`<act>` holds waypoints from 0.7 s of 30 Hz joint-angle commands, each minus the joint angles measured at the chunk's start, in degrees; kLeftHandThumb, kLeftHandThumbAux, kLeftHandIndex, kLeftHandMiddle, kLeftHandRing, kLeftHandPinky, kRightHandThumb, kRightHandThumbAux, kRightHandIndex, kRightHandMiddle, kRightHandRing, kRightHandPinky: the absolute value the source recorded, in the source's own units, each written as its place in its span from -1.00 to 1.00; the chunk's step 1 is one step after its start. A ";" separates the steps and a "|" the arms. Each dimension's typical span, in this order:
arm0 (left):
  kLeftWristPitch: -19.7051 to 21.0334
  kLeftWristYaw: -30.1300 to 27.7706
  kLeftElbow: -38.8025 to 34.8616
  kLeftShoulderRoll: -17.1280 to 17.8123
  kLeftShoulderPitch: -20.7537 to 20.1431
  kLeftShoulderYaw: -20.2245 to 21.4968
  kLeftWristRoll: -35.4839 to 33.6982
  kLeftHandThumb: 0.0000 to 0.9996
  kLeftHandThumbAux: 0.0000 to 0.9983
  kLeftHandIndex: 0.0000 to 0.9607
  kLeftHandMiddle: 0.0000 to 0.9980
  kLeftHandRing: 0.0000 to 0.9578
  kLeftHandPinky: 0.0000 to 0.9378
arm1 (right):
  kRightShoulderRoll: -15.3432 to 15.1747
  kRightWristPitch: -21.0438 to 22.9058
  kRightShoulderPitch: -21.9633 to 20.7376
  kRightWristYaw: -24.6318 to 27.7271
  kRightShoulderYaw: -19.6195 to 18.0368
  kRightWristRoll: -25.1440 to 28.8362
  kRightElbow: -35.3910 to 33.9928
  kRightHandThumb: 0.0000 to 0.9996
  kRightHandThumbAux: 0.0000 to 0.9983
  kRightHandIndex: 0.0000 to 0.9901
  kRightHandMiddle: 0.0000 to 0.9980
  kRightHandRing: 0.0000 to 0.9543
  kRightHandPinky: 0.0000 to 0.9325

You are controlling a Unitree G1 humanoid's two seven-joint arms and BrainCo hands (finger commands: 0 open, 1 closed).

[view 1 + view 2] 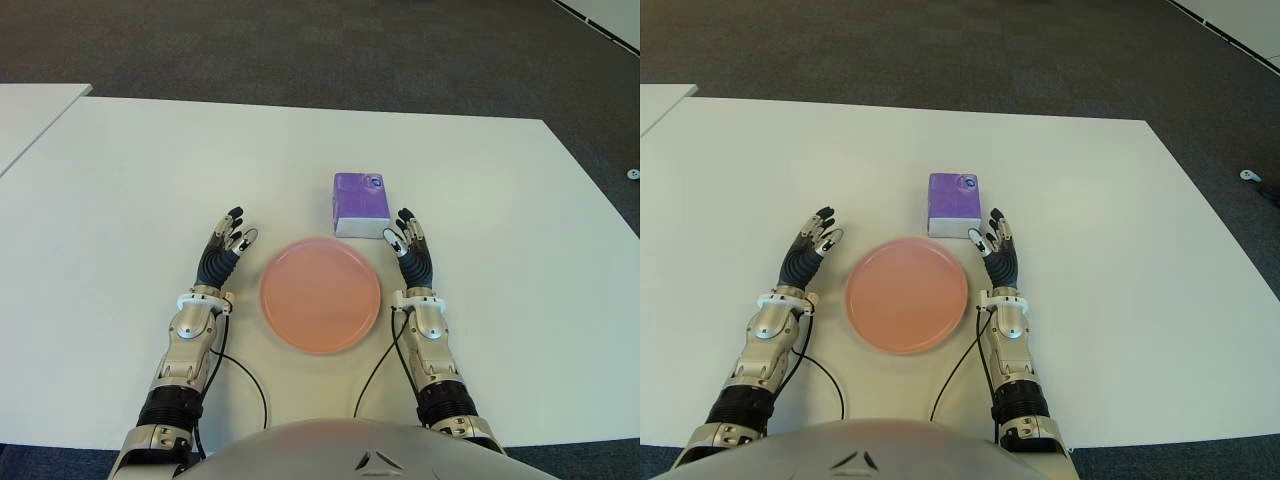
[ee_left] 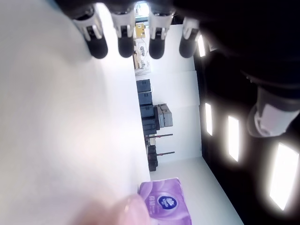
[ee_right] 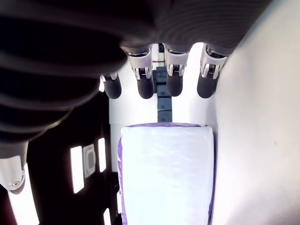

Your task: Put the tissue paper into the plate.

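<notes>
While the purple tissue pack sits on the tabletop just beyond the empty pink plate, nothing is done: the right hand is near it, fingers spread, holding nothing; the left hand shows left of the plate, fingers likewise spread.

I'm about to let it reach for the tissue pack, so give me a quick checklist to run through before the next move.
1. Tissue pack in view, on the table beyond the plate: ok.
2. Plate holds nothing, ready to receive: ok.
3. Right hand open, fingers spread, holding nothing: ok.
4. Right hand close to the pack, beside its near right corner: ok.
5. Right hand touching the pack: cannot tell.
6. Left hand open and left of the plate, out of the path: ok.
</notes>
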 commanded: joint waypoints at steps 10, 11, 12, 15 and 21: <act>3.66 0.18 1.48 -0.43 3.28 -0.45 0.62 -0.51 -0.10 -1.00 -1.00 -1.00 -1.00 | 0.61 7.52 5.97 -1.08 0.51 -0.82 1.65 0.10 -0.07 -1.00 -0.98 -1.00 -0.96; 3.71 0.19 1.44 -0.44 3.26 -0.48 0.66 -0.51 -0.11 -1.00 -1.00 -1.00 -1.00 | 0.67 8.51 5.82 -1.76 0.43 -1.14 1.57 0.10 -0.06 -1.00 -0.98 -1.00 -0.96; 3.76 0.19 1.41 -0.44 3.24 -0.49 0.68 -0.51 -0.11 -1.00 -1.00 -1.00 -1.00 | 0.71 9.23 5.71 -2.25 0.39 -1.38 1.50 0.10 -0.06 -1.00 -0.99 -1.00 -0.96; 3.73 0.40 1.29 -0.57 3.29 -0.65 0.97 -0.51 -0.12 -1.00 -1.00 -1.00 -1.00 | 1.17 14.16 5.51 -6.52 0.12 -3.81 0.42 0.08 -0.07 -1.00 -1.00 -1.00 -0.98; 3.54 0.62 1.35 -0.85 3.20 -0.70 1.13 -0.52 -0.10 -1.00 -1.00 -1.00 -1.00 | 0.41 17.57 3.41 -10.60 -1.67 -5.41 1.29 0.03 -0.06 -1.00 -1.00 -1.00 -0.98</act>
